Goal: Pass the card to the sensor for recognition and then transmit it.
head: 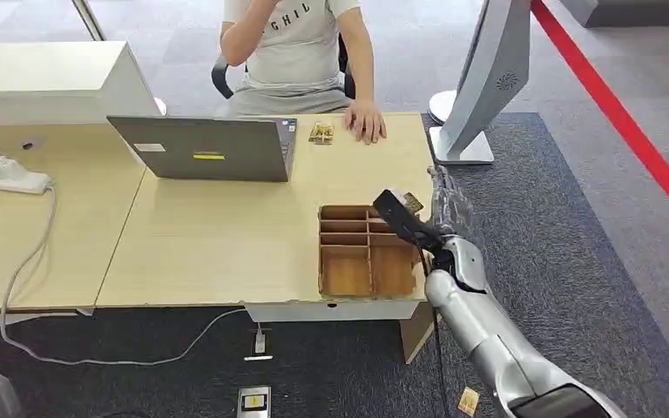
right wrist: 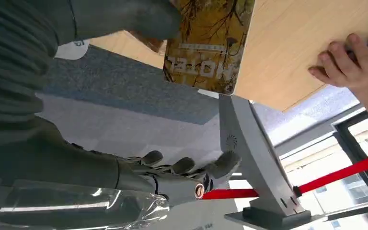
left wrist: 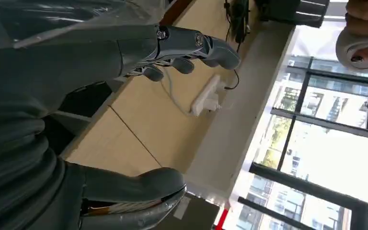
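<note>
My right hand (head: 442,213) hovers over the far right corner of the wooden compartment box (head: 368,252) and grips a yellow patterned card (head: 412,202). The right wrist view shows the card (right wrist: 206,43) pinned under the thumb (right wrist: 124,19), while the other fingers (right wrist: 187,167) spread away from it. A small golden object (head: 320,132) lies at the table's far edge, next to a person's hand (head: 366,122). In the left wrist view, my left hand (left wrist: 52,96) holds nothing, its fingers (left wrist: 191,45) and thumb (left wrist: 139,184) apart.
A grey laptop (head: 209,148) stands at the back of the table. A white stand (head: 479,78) rises just past the table's right end. A power strip (head: 4,174) and cable lie at the left. A seated person (head: 296,43) faces me. A card (head: 468,401) lies on the floor.
</note>
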`<action>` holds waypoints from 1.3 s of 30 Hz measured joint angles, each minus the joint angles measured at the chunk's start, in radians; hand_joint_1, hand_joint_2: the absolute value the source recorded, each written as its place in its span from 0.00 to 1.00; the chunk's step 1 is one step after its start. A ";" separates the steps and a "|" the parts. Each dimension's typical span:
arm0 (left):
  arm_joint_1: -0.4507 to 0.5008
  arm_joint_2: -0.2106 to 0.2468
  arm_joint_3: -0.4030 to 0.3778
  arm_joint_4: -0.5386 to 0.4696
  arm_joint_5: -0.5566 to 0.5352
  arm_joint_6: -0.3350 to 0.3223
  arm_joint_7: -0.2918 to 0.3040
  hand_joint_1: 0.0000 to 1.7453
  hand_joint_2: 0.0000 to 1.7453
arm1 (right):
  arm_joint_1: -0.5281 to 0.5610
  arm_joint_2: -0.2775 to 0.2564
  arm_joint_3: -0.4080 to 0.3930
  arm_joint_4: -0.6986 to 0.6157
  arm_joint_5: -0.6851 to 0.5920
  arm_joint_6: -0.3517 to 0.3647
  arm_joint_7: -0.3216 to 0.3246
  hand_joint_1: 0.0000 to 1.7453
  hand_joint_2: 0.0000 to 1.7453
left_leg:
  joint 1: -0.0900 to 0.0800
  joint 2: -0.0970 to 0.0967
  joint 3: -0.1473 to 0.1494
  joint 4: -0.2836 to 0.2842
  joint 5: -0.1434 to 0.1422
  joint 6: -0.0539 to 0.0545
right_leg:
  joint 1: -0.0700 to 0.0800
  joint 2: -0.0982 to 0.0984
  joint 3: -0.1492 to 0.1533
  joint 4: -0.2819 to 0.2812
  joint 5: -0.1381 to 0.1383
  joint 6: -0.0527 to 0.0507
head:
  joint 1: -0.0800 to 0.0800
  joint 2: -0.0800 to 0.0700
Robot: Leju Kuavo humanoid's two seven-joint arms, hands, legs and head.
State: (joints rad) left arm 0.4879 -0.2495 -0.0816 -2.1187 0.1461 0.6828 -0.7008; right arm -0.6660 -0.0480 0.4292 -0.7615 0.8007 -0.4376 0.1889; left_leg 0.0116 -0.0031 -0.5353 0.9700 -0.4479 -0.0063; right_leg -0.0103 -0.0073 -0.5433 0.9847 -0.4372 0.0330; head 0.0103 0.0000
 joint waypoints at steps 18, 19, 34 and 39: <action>0.001 -0.011 -0.024 0.003 -0.014 0.006 0.000 0.00 1.00 | -0.008 0.021 0.000 0.026 -0.002 0.003 -0.051 0.84 1.00 | 0.000 0.000 0.000 0.000 0.000 0.000 | 0.000 0.000 0.000 0.000 0.000 0.000 | 0.000 0.000; 0.001 -0.011 -0.024 0.003 -0.015 0.006 0.000 0.00 1.00 | -0.009 0.024 0.000 0.028 -0.003 0.004 -0.052 0.84 1.00 | 0.000 0.000 0.000 0.000 0.000 0.000 | 0.000 0.000 0.000 0.000 0.000 0.000 | 0.000 0.000; 0.001 -0.013 -0.028 0.008 -0.011 0.006 0.000 0.00 1.00 | -0.021 0.032 0.000 0.051 -0.013 -0.002 -0.063 0.00 1.00 | 0.000 0.000 0.000 0.000 0.000 0.000 | 0.000 0.000 0.000 0.000 0.000 0.000 | 0.000 0.000; 0.001 -0.013 -0.028 0.008 -0.006 0.006 0.000 0.00 1.00 | -0.022 0.027 0.000 0.050 -0.020 -0.006 -0.063 0.00 1.00 | 0.000 0.000 0.000 0.000 0.000 0.000 | 0.000 0.000 0.000 0.000 0.000 0.000 | 0.000 0.000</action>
State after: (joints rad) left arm 0.4891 -0.2621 -0.1099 -2.1103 0.1404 0.6886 -0.7008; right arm -0.6877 -0.0210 0.4292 -0.7118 0.7809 -0.4433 0.1255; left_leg 0.0117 -0.0031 -0.5352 0.9700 -0.4479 -0.0064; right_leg -0.0102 -0.0073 -0.5432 0.9848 -0.4372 0.0330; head 0.0103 0.0000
